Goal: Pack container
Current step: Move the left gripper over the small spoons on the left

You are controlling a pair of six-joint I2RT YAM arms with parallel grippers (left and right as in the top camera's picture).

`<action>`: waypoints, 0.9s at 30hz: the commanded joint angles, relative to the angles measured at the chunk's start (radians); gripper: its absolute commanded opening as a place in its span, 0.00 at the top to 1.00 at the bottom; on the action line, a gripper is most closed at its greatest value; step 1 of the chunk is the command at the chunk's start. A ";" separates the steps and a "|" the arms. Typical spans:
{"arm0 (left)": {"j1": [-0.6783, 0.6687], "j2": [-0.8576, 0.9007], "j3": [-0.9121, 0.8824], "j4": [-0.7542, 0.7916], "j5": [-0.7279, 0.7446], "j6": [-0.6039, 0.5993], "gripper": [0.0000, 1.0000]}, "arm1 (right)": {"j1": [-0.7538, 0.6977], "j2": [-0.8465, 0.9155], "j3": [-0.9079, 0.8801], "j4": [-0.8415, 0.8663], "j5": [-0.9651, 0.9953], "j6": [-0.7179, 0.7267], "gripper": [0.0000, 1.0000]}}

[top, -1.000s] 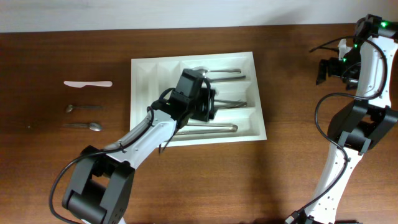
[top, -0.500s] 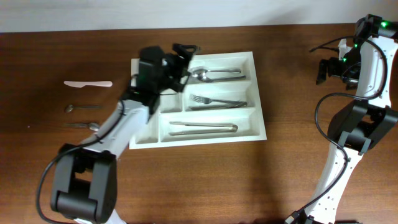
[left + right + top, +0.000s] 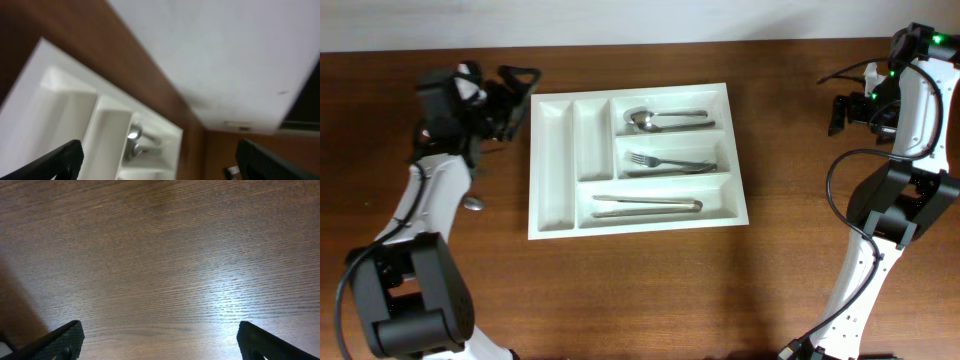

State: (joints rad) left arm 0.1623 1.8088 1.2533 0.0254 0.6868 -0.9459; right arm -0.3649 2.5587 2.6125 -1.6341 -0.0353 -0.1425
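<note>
- The container (image 3: 552, 170) lies flat on the table (image 3: 650, 290), long axis left-right, just right of the left gripper (image 3: 512, 100); its jaws gape wide, empty
- The right gripper (image 3: 161, 340), likewise spread and empty, hovers well apart; the left arm is nearer
- A spoon (image 3: 665, 118), a fork (image 3: 670, 162) and tongs (image 3: 645, 205) fill the long compartments; both upright ones are bare
- A loose utensil (image 3: 473, 203) shows beneath the left arm; the arm partly blocks it

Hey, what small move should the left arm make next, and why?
Probably lower the open left gripper toward the metal utensil lying on the table left of the cutlery tray. The gripper holds nothing and sits near the tray's far left corner; a spoon, fork and tongs are already inside, while that piece lies outside.
</note>
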 commanded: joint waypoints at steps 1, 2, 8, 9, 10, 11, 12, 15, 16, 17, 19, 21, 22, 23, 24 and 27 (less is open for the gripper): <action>0.065 0.003 0.025 0.098 0.174 -0.037 0.01 | -0.002 -0.018 0.017 0.000 -0.002 -0.011 0.01; 0.079 0.003 0.025 0.129 0.195 -0.037 0.01 | -0.002 -0.018 0.017 0.000 -0.002 -0.011 0.01; 0.143 0.003 0.025 0.229 0.346 -0.037 0.01 | -0.002 -0.018 0.017 0.000 -0.002 -0.011 0.01; 0.147 0.003 0.025 0.227 0.354 -0.037 0.01 | -0.002 -0.018 0.017 0.000 -0.002 -0.011 0.01; 0.148 0.003 0.025 0.224 0.354 -0.037 0.01 | -0.002 -0.018 0.017 0.000 -0.002 -0.011 0.01; 0.148 0.003 0.025 0.224 0.352 -0.037 0.01 | -0.002 -0.018 0.017 0.000 -0.002 -0.011 0.01; 0.149 0.003 0.025 0.222 0.345 -0.038 0.01 | -0.002 -0.018 0.017 0.000 -0.002 -0.011 0.01; 0.151 0.003 0.025 0.151 0.287 -0.100 0.01 | -0.002 -0.018 0.017 0.000 -0.002 -0.011 0.01; 0.153 0.003 0.025 0.116 0.261 -0.120 0.01 | -0.002 -0.018 0.017 0.000 -0.002 -0.011 0.01; 0.153 0.003 0.025 0.074 0.227 -0.129 0.01 | -0.002 -0.018 0.017 0.000 -0.002 -0.011 0.01; 0.155 0.003 0.025 -0.021 0.155 -0.131 0.01 | -0.002 -0.018 0.017 0.000 -0.002 -0.011 0.01; 0.155 -0.005 0.025 -0.146 0.076 -0.125 0.01 | -0.002 -0.018 0.017 0.000 -0.002 -0.011 0.01; 0.154 -0.011 0.025 -0.195 0.044 -0.109 0.01 | -0.002 -0.018 0.017 0.000 -0.002 -0.011 0.01; 0.154 -0.036 0.025 -0.299 -0.035 -0.043 0.01 | -0.002 -0.018 0.017 0.000 -0.002 -0.011 0.01; 0.154 -0.056 0.025 -0.354 -0.087 -0.014 0.01 | -0.002 -0.018 0.016 0.000 -0.002 -0.011 0.01; 0.152 -0.145 0.033 -0.544 -0.313 0.020 0.01 | -0.002 -0.018 0.017 0.000 -0.002 -0.011 0.01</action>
State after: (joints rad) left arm 0.3099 1.7782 1.2732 -0.4152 0.6540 -1.0016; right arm -0.3649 2.5587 2.6125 -1.6341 -0.0353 -0.1429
